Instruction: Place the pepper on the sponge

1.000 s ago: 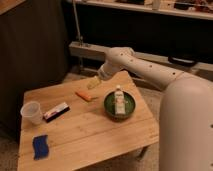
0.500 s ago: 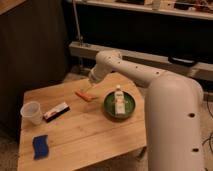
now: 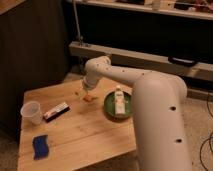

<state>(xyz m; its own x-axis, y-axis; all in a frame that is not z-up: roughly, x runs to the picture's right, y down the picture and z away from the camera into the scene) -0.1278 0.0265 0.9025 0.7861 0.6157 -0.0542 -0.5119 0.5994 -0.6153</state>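
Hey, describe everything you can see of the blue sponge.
The small bright blue rectangular sponge with wavy edges lies flat near the front corner of the light wooden table, at the picture's left. Nothing touches it but the tabletop. The robot's claw is far from it, at the table's back, by the small orange pepper.

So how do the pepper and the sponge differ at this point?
Colour: the pepper is orange-red, the sponge bright blue. Shape: the pepper is slender, the sponge a flat rectangular pad. Place: the pepper is toward the far side of the table, right below the claw; the sponge lies at the near corner, in front of the cup, far from the claw. Shared: both are small.
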